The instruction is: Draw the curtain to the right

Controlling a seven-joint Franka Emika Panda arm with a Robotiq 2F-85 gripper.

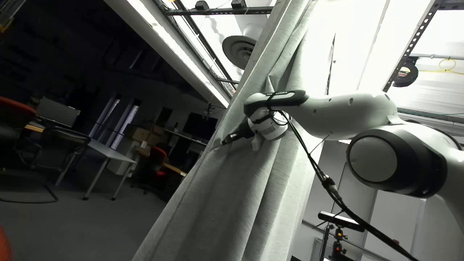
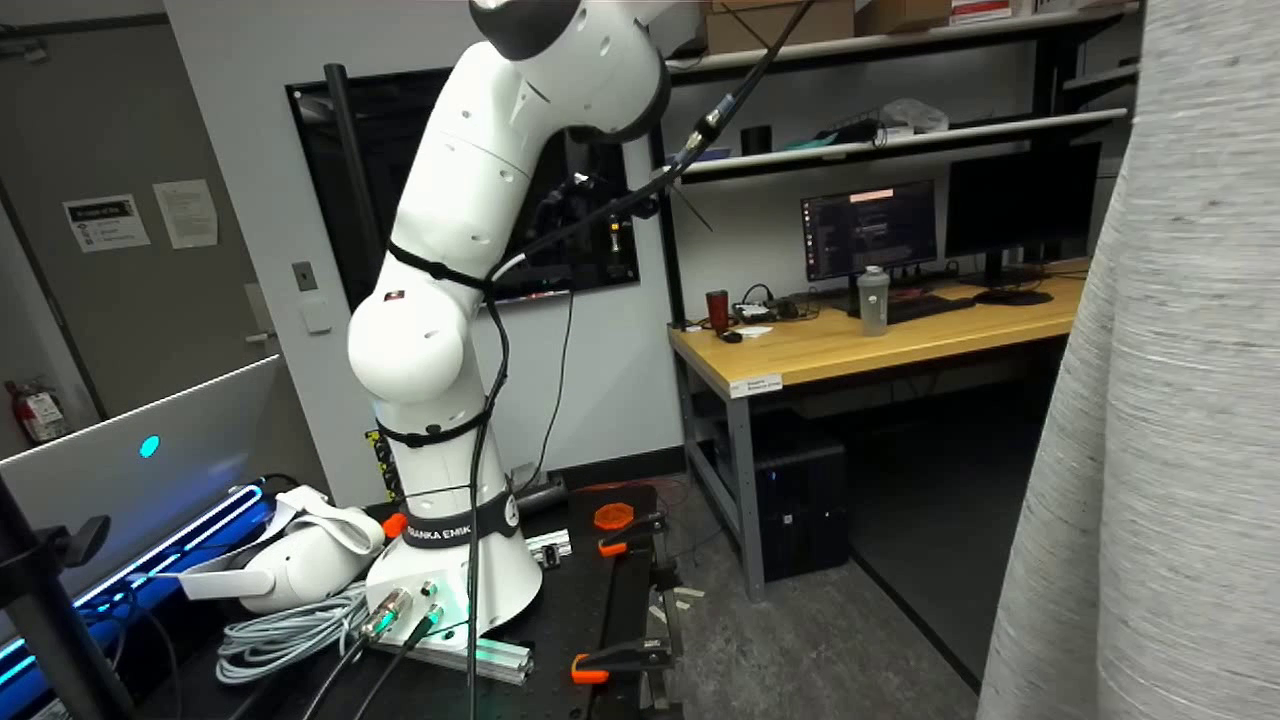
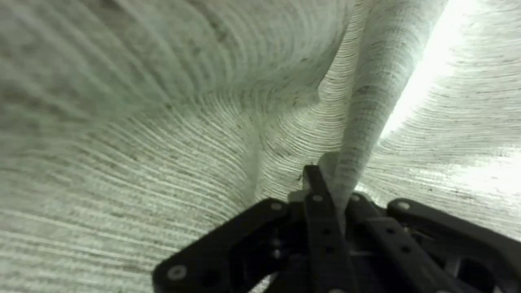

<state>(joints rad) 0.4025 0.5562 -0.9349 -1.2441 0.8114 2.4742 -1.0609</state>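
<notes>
1. Grey-white ribbed fabric forms the curtain (image 1: 217,203), which hangs in deep lengthwise folds and fills the background of the wrist view.
2. Location: in an exterior view the curtain crosses the middle of the frame on a slant; in an exterior view the curtain (image 2: 1190,400) stands along the right edge of the frame.
3. Gripper (image 3: 338,191): set narrow, with a gathered fold of the curtain pinched between its fingers (image 3: 319,215).
4. Robot arm (image 1: 348,108): white, reaching in front of the curtain from the right side of the frame; a black cable (image 1: 329,185) trails below it.
5. Base area, in an exterior view: a white headset (image 2: 315,555) lies just beside the arm's foot, near a coiled grey cable (image 2: 290,635) and a silver laptop (image 2: 200,430).
6. Background, same area: a wooden desk (image 2: 800,345) bears a lit monitor (image 2: 868,230) and a shaker bottle (image 2: 873,300).
</notes>
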